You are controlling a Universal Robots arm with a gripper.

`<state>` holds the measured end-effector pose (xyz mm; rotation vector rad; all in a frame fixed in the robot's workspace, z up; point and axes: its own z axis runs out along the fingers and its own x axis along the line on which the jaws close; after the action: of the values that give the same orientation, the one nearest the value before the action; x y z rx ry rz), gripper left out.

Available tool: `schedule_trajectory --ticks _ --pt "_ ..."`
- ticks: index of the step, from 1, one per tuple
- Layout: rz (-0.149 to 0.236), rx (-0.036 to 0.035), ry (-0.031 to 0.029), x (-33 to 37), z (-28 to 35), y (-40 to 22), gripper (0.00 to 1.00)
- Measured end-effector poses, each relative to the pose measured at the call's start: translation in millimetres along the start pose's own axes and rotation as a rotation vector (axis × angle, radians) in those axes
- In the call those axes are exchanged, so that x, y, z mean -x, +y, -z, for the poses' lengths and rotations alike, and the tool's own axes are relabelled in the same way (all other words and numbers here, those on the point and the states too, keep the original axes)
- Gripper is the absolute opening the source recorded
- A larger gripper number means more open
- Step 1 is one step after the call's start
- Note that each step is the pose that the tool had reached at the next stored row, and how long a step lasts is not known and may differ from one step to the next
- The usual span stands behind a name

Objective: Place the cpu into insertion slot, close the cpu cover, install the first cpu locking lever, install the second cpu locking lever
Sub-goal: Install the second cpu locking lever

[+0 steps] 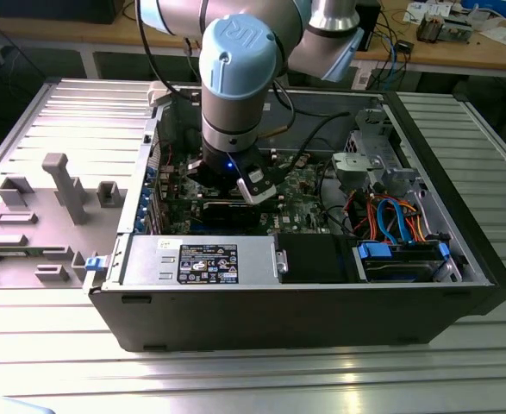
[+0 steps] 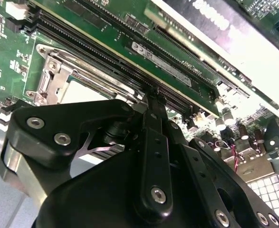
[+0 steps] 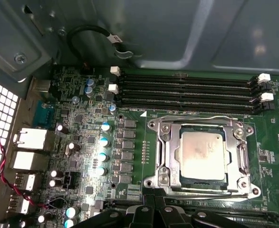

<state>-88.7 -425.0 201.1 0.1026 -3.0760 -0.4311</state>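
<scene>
The cpu [image 3: 202, 154], a dull silver square, lies in the insertion slot [image 3: 246, 187] on the green board. Over it lies the cpu cover [image 3: 169, 152], flat, with its cut-out framing the chip. One wire lever [image 3: 196, 117] runs along the slot's side by the memory slots. Another lever [image 3: 201, 192] runs along the opposite side, close to my gripper [image 3: 157, 210]. In the second wrist view the gripper [image 2: 153, 95] stands with its fingers [image 2: 154, 124] together, tips at the slot's edge beside the cover [image 2: 49, 78]. The exterior view has the gripper [image 1: 235, 185] low inside the computer case.
Long black memory slots [image 3: 187, 90] lie beside the socket, and capacitors [image 3: 103, 142] and rear ports [image 3: 30, 140] on its other side. The case wall [image 3: 177, 33] stands close behind. A power supply [image 1: 201, 259] and a drive bay with blue cables [image 1: 399, 250] line the case front. Grey fixtures [image 1: 63, 185] stand outside.
</scene>
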Motion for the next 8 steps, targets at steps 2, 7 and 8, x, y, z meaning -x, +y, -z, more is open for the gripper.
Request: schedule_trajectory --ticks 2,7,8 --pt "0.000 0.0003 0.0001 -0.3 -0.9 1.2 0.11" --pt "0.000 0.0032 -0.0001 0.0 -3.3 2.9 0.11" --pt "0.000 0.0036 -0.0002 0.0 -3.9 3.1 0.11"
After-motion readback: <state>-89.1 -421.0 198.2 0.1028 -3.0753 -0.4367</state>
